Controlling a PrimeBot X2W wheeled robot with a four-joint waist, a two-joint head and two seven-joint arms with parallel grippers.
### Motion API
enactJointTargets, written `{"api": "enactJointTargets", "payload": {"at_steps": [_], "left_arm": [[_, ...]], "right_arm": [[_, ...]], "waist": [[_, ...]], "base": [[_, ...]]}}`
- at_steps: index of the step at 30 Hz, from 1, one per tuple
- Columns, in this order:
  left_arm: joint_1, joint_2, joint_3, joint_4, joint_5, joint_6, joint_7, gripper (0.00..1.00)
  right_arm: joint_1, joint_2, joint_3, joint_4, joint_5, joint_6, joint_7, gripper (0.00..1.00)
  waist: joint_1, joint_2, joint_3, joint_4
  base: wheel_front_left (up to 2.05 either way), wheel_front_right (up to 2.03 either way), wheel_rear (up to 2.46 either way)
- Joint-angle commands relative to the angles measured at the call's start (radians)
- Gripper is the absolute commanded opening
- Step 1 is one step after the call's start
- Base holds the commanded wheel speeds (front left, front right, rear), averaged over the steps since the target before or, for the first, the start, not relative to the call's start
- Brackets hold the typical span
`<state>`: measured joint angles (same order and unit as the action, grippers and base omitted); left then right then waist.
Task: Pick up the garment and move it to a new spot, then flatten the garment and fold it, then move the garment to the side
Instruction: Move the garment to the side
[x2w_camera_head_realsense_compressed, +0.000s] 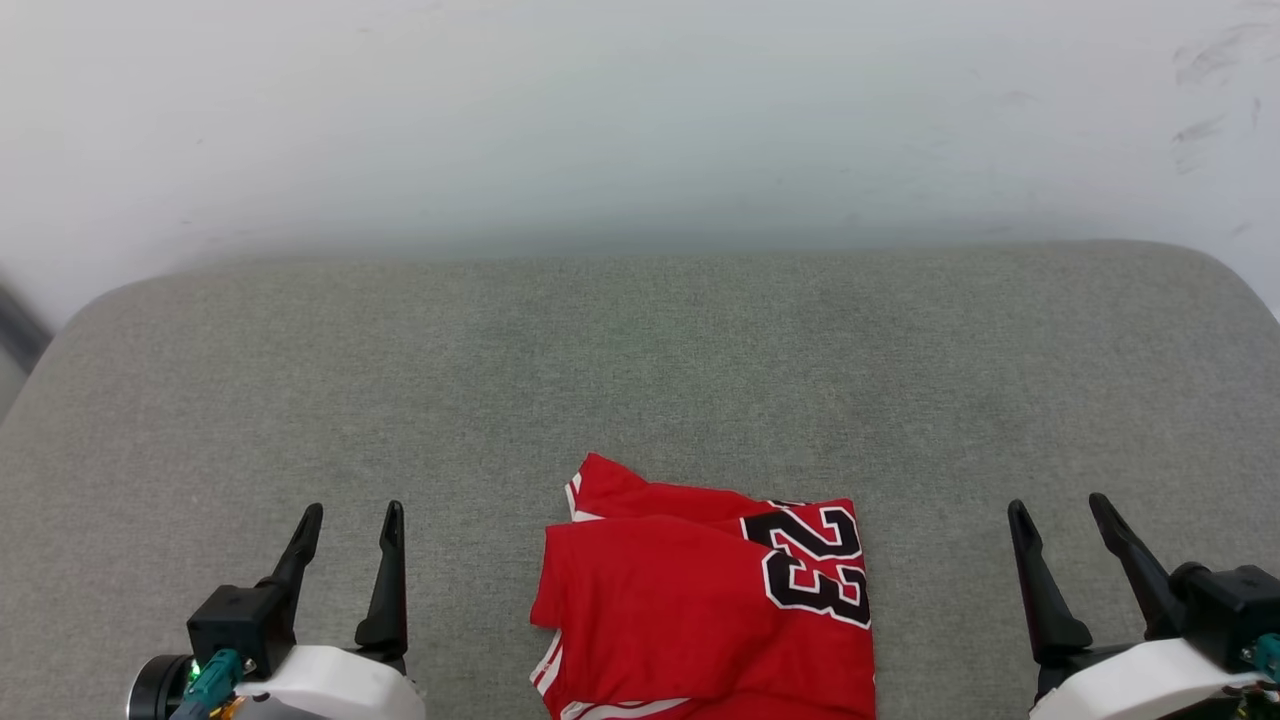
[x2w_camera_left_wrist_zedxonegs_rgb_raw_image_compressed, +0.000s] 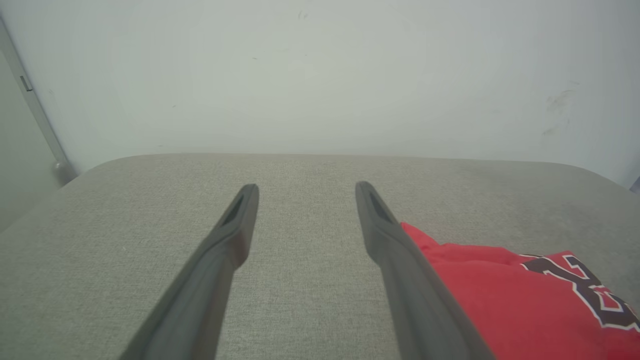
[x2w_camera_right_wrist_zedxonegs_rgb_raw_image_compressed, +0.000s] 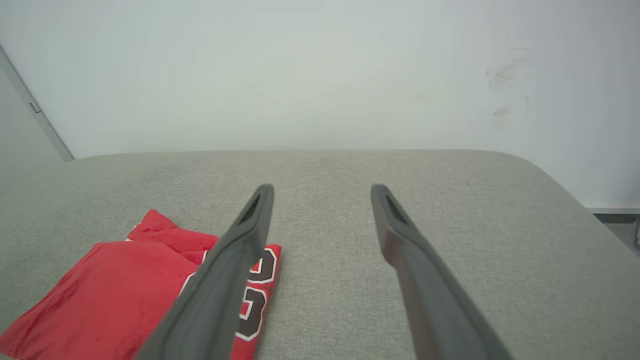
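Folded red fabric jersey, black 23, bottom centre; left end effector, right end effector both spread, empty; suggest pinching all layers at side edges, lifting level.

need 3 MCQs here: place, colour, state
1. Where does the red sleeveless jersey lie on the grey fabric surface?
A. At its far edge
B. Near edge, between the left hand and right hand
C. Beyond the left hand

2. What colour is its number 23?
A. Black, white outline
B. Solid white
C. Blue

3. How are the two hands?
A. Both shut on the jersey
B. Left shut on it
C. Both open, empty

Answers: B, it lies low and centred in the head view; A, black digits edged white; C, both spread, clear of the cloth.
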<state>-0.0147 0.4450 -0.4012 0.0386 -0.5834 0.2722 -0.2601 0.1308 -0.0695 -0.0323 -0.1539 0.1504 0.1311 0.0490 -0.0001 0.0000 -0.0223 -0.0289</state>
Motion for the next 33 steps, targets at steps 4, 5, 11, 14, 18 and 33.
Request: {"api": "enactJointTargets", "payload": {"at_steps": [4,5,11,14,18,33], "left_arm": [[-0.017,-0.005,0.009,0.004,0.009,-0.007,-0.006,1.0],[-0.017,-0.005,0.012,0.004,0.011,-0.007,-0.006,1.0],[-0.027,-0.013,0.039,-0.015,0.018,-0.004,-0.007,1.0],[-0.039,-0.024,0.049,-0.022,0.026,-0.013,-0.007,1.0],[-0.072,-0.044,0.051,-0.026,0.041,-0.033,-0.006,1.0],[-0.17,-0.119,0.067,0.021,0.094,-0.108,-0.005,1.0]], "right_arm": [[0.024,0.008,-0.017,0.011,0.068,-0.001,0.05,1.0],[0.022,0.007,-0.032,0.015,0.093,-0.001,0.072,1.0],[-0.034,-0.039,-0.147,0.115,0.279,-0.001,0.314,1.0],[-0.072,-0.073,-0.167,0.191,0.412,-0.001,0.492,1.0],[-0.122,-0.075,-0.227,0.271,0.534,-0.001,0.684,1.0],[-0.298,0.007,-0.147,0.519,0.733,-0.001,0.859,1.0]], "waist": [[0.0001,0.0,0.004,0.002],[0.0001,0.0,0.006,0.001],[0.0001,0.0,0.035,0.009],[0.0001,0.0,0.059,0.029],[0.0001,0.0,0.098,0.071],[0.0001,0.0,0.205,0.197]], "base": [[0.0,0.0,0.0],[0.0,0.0,0.0],[0.0,0.0,0.0],[0.0,0.0,0.0],[0.0,0.0,0.0],[0.0,0.0,0.0]]}}
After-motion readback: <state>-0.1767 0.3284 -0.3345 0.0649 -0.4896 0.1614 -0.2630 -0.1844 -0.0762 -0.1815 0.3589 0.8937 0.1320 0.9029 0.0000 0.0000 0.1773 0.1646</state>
